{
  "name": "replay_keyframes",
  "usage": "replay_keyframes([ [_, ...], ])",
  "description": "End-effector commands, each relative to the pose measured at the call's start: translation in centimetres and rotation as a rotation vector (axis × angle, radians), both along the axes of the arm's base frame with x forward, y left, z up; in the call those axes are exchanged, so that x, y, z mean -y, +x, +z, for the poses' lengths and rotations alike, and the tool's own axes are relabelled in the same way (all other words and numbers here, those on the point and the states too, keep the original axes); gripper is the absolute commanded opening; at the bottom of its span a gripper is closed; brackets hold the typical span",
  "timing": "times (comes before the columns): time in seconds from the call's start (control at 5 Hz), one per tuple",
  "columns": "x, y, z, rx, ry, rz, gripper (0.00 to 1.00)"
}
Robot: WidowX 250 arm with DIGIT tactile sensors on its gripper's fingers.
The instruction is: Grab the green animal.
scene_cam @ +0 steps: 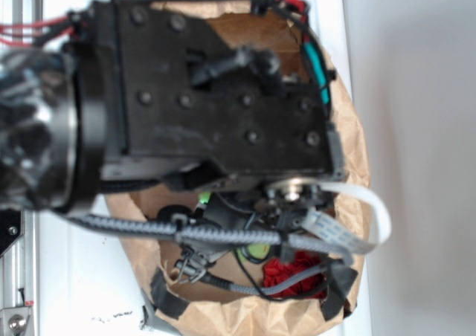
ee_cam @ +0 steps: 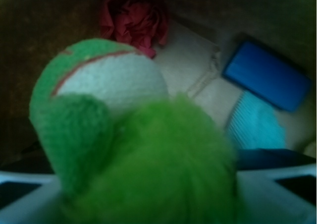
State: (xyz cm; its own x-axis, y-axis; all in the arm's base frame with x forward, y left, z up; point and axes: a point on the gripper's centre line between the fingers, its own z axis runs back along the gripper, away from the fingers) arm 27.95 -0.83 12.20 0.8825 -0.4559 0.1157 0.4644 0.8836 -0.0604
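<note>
Green animal (ee_cam: pixel 133 149) was pressed close between the gripper (ee_cam: pixel 158 204) jaws, apparently clamped; a firm, centred hold was advised.

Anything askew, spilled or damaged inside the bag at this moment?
Nothing stands out. The green animal fills the wrist view, apparently intact; the red crumpled lump and blue block lie behind it in the paper bag.

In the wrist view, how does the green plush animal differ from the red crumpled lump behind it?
The lime-green plush animal fills the foreground beside the camera; the red crumpled lump lies farther back. The animal has a pale belly with a red line; the lump is plain red and crumpled. Only the animal is a soft toy.
</note>
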Motion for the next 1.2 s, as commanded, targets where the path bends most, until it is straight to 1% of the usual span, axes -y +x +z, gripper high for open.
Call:
replay_keyframes([
  [0.0,-3.4,0.4,5.8,0.032,0.055,0.296,0.00],
  [0.2,-4.1,-0.4,6.6,0.073,0.071,0.370,0.00],
  [0.4,-5.2,-1.3,7.8,0.146,0.023,0.447,0.00],
  [0.6,-6.0,-1.9,8.6,0.166,-0.008,0.472,0.00],
  [0.8,-6.1,-2.2,8.5,0.186,-0.005,0.463,0.00],
  [1.0,-5.9,-2.0,8.3,0.198,0.020,0.480,0.00],
])
